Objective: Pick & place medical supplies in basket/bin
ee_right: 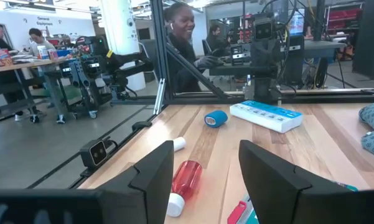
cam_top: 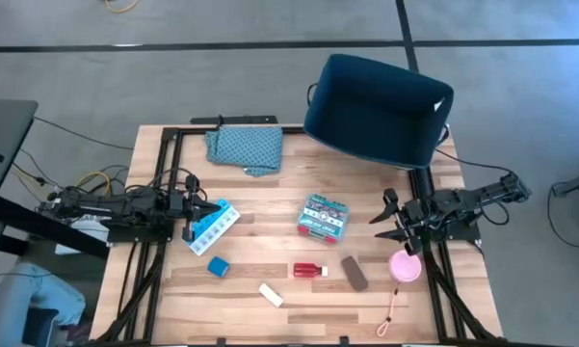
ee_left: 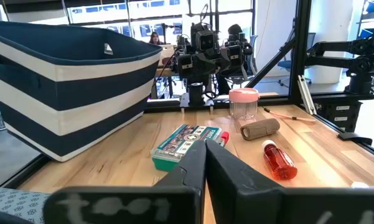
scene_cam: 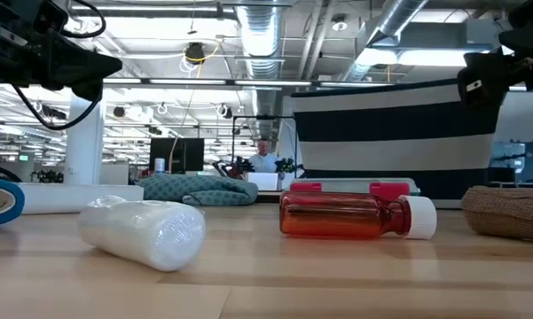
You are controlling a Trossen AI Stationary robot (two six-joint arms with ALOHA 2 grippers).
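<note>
Several supplies lie on the wooden table: a blue-white pill organizer, a teal-red flat box, a red white-capped bottle on its side, a brown oblong, a clear jar with a pink lid, a small blue roll of wrap and a white tube. The navy striped bin stands at the far right edge. My left gripper is shut, just left of the organizer. My right gripper is open near the right edge, between the box and the jar, holding nothing.
A teal patterned folded cloth lies at the far edge, left of the bin. A pink cord trails from the jar toward the near edge. Black frame rails run along the table's sides. People are in the room beyond.
</note>
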